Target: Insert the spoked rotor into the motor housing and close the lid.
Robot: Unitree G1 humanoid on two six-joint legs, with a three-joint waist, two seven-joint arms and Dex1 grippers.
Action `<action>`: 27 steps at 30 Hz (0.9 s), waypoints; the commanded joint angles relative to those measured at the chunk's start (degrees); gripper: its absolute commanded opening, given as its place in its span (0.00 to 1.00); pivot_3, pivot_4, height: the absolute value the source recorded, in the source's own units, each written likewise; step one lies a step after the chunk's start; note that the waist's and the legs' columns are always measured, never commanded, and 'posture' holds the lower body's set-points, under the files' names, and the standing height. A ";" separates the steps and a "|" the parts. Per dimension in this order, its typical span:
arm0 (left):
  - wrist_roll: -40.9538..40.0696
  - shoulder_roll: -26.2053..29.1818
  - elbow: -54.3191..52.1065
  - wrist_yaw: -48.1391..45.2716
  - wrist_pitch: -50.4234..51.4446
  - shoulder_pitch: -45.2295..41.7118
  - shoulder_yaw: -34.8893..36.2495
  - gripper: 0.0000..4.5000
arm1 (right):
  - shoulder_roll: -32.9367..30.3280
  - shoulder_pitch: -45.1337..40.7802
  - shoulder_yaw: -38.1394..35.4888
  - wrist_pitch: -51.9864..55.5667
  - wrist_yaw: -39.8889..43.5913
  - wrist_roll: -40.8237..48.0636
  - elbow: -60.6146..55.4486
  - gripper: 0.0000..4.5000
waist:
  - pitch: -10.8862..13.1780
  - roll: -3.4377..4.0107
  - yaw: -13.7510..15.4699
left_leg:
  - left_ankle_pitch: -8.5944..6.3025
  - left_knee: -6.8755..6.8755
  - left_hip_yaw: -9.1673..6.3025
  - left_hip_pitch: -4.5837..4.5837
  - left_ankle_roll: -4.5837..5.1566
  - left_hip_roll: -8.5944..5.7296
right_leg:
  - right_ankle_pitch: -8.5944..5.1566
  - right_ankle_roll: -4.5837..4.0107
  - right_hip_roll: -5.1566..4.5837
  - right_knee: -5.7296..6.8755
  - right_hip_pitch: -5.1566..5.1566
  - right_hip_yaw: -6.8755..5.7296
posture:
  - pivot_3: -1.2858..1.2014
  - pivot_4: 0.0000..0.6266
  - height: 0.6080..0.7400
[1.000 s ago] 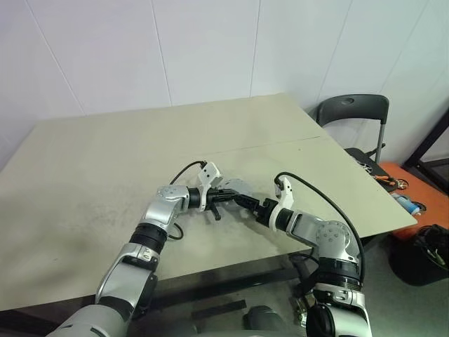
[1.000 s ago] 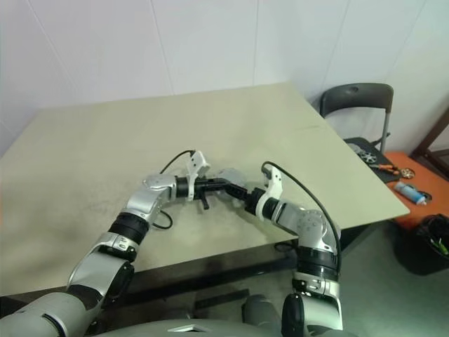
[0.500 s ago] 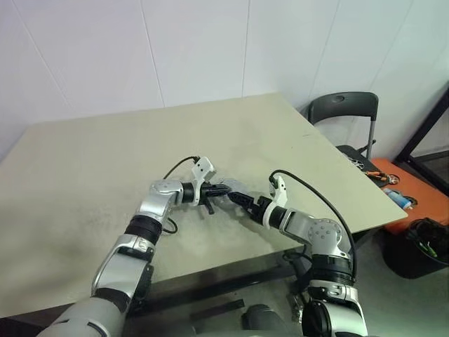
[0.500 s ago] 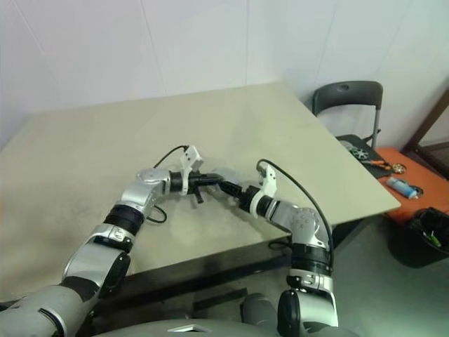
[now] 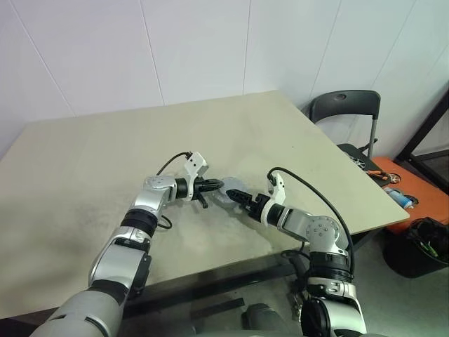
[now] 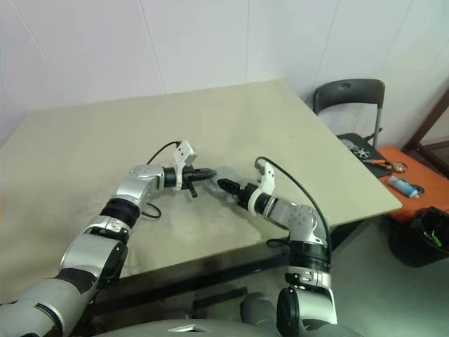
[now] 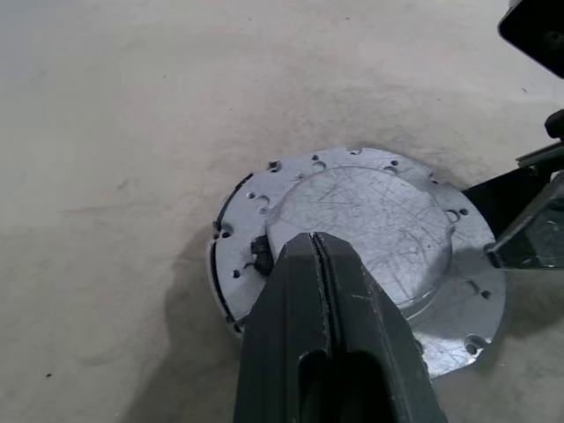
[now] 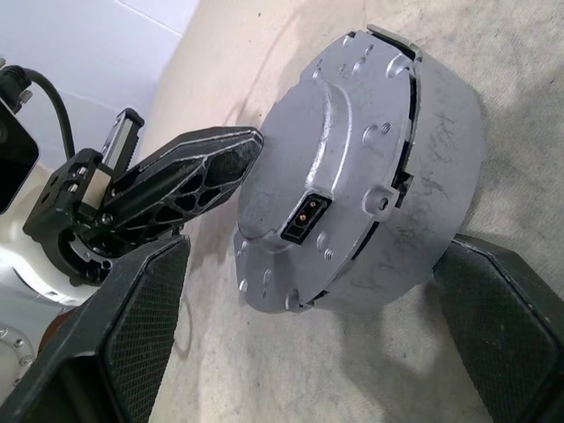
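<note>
Resting on the beige table [image 5: 105, 161], the motor housing [image 8: 414, 211] sits with the lid [image 7: 361, 233] seated flat on top. My left gripper [image 7: 319, 251] is clenched on nothing — its tips poised over the lid's raised centre. My right gripper [image 8: 313, 326] is spread wide, one finger on either side of the housing — gripping nothing.

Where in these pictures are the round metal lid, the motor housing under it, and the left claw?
lid [image 7: 370, 220], left wrist view, its scratched flat top.
motor housing [image 8: 441, 189], right wrist view, its curved side wall.
left claw [image 7: 315, 242], left wrist view, tips of its shut fingers.
</note>
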 commanded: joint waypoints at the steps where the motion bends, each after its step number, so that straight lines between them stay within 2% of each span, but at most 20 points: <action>1: 0.35 -0.21 -0.64 -0.32 -0.34 0.42 -0.04 0.00 | 0.37 1.77 0.20 -0.72 -3.22 -1.98 2.26 0.99 | 0.00 0.00 0.06 | 0.00 0.00 0.00 0.00 0.00 0.00 | 0.00 0.00 0.00 0.00 0.00 0.00 | 0.52 0.00 1.00; 5: 0.67 -0.28 -0.04 0.06 -0.79 0.77 0.09 0.00 | 1.66 1.96 -0.75 -1.86 -4.88 -1.75 2.39 0.99 | 0.00 -0.01 0.09 | 0.00 0.00 0.00 0.01 0.00 0.00 | -0.02 -0.04 0.00 -0.01 0.06 0.00 | 0.52 0.00 1.00; 6: 0.71 -0.27 -0.02 0.06 -0.82 0.87 0.12 0.00 | 2.33 1.65 -1.72 -2.44 -5.60 -1.25 2.68 0.95 | 0.00 -0.01 0.07 | 0.00 0.00 0.00 0.01 0.00 0.00 | -0.08 -0.14 0.00 -0.01 0.10 0.00 | 0.52 0.00 1.00; 8: 0.75 -0.22 -0.31 0.02 -0.73 1.13 0.12 0.00 | 3.63 0.63 -3.66 -3.55 -6.70 0.00 3.19 0.87 | 0.00 0.00 0.07 | 0.00 0.00 0.00 0.01 0.00 0.00 | -0.08 -0.15 0.00 -0.01 0.14 0.00 | 0.52 0.00 1.00; 13: 0.81 -0.16 -0.72 -0.10 -0.56 1.40 0.24 0.00 | 5.01 -1.57 -4.28 -4.26 -7.72 1.42 4.61 0.52 | 0.06 0.14 0.00 | 0.00 -0.01 0.00 0.02 0.00 0.00 | -0.08 -0.14 0.00 0.00 0.07 0.00 | 0.52 0.00 1.00; 15: 0.89 -0.21 -0.46 0.03 -0.75 1.35 0.32 0.00 | 5.42 -2.29 -3.69 -4.81 -7.88 1.22 5.76 0.45 | 0.05 0.15 0.08 | 0.00 -0.08 -0.01 0.01 0.00 0.00 | -0.07 -0.13 0.00 0.00 0.06 -0.01 | 0.52 0.00 1.00; 27: 1.07 -0.36 -1.55 0.35 -0.35 1.97 0.46 0.00 | 6.28 -2.84 -2.82 -5.46 -8.29 2.15 7.81 0.44 | 0.06 0.18 -0.37 | -0.01 -0.16 -0.02 0.01 0.01 0.01 | 0.01 -0.01 0.02 0.05 -0.05 0.00 | 0.52 0.00 1.00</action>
